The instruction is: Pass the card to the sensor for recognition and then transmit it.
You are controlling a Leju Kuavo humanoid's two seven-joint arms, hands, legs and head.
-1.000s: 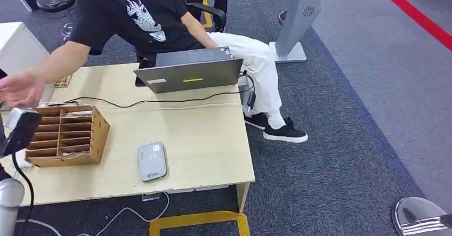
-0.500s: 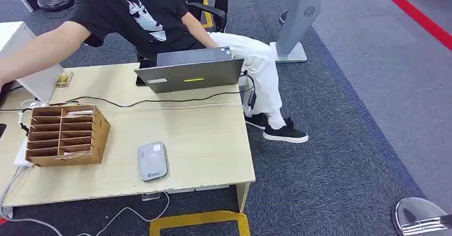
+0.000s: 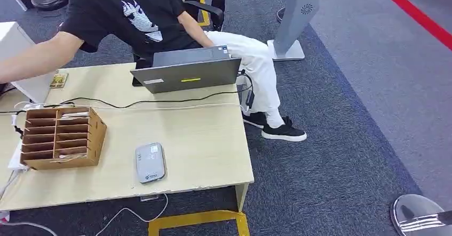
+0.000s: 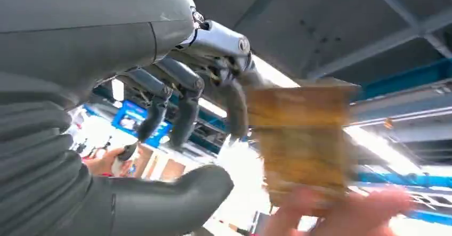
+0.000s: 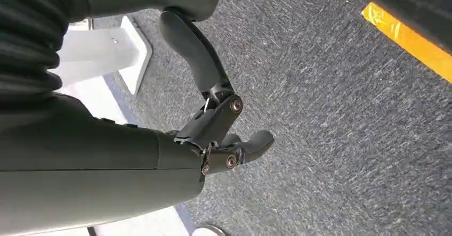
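Over the last second the largest change is in our head view: the picture has slid a little, which we read as the camera moving and not the table (image 3: 213,156), and our left arm, which stood at the left edge with a dark block at its end, has gone out of that frame, while the person's forearm (image 3: 32,65) stays stretched out to the left past the table edge. We take this to mean the scan at the grey sensor (image 3: 150,162) is behind us and the hand-over is under way. The wooden sorter (image 3: 58,137) and the laptop (image 3: 186,75) sit where they did. The left wrist view gives what the head view lacks: our left hand (image 4: 186,119) is raised toward the ceiling, its dark fingertips (image 4: 237,108) touching the edge of the blurred yellowish card (image 4: 301,135), thumb held apart below, while a person's fingers (image 4: 330,209) grip the card's lower edge. Whether we have let go we cannot tell, given the blur. The right wrist view shows our right hand (image 5: 213,124) hanging over grey carpet, fingers loosely curled around nothing.
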